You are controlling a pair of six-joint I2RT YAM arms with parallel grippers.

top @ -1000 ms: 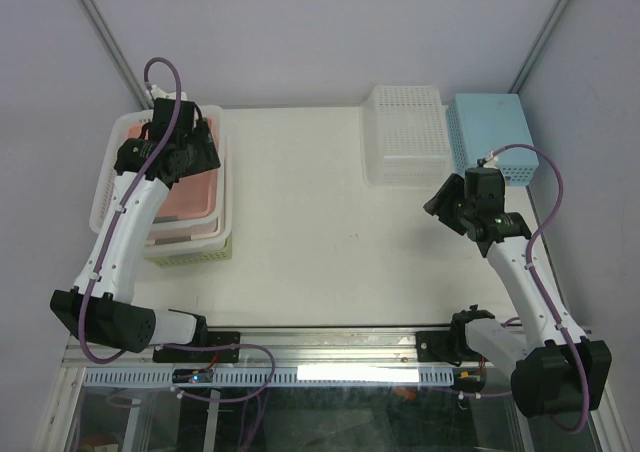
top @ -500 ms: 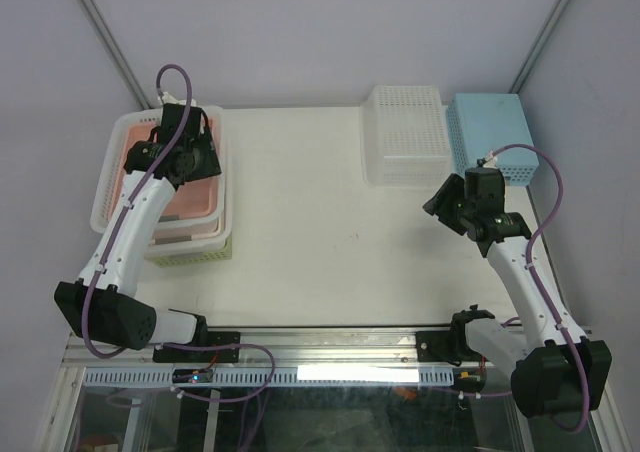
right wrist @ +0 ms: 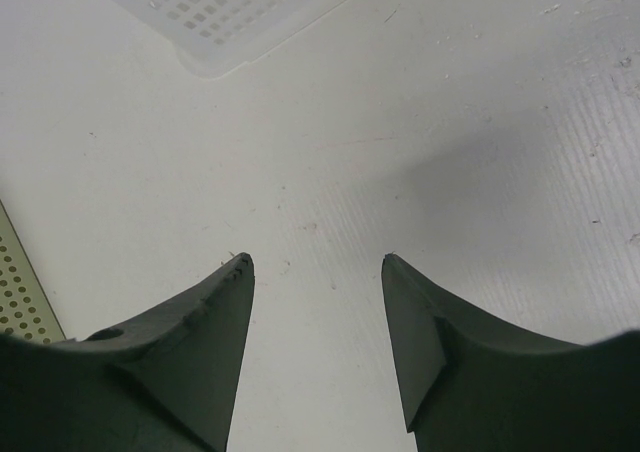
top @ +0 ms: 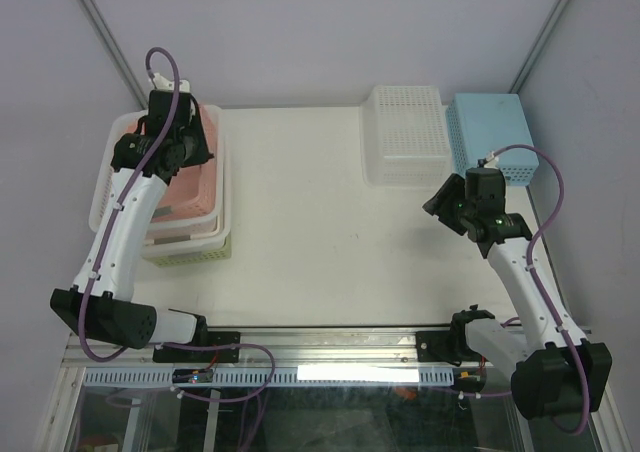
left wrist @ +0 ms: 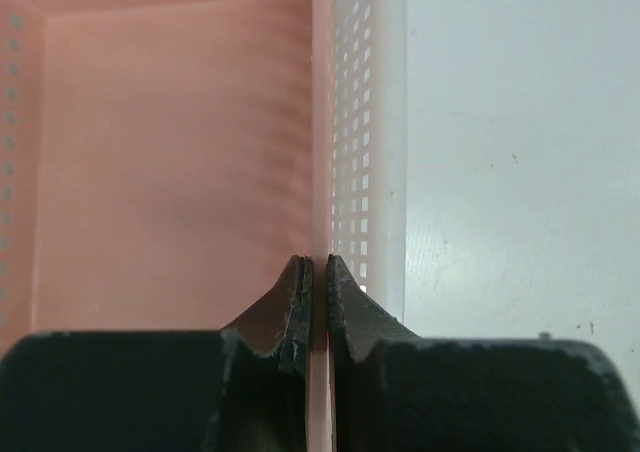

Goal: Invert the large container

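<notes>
Left wrist: left gripper (left wrist: 315,268) pinching large container (left wrist: 375,122) wall.
Right gripper (right wrist: 315,260): spread, empty.
Risk: my thin pinch may slip; pink basket (left wrist: 170,172) could spill.

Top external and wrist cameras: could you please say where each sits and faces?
Top external: overhead, behind both visible arms, facing white table.
Left wrist: on left hand, facing pink plastic basket inside large white perforated plastic basket; fingers show.
Right wrist: on right hand, facing table; fingers show.
Top and left wrist share both baskets.

Pink basket (left wrist: 170,172), blue basket (top: 490,132) (far right), table (top: 300,222)
</notes>
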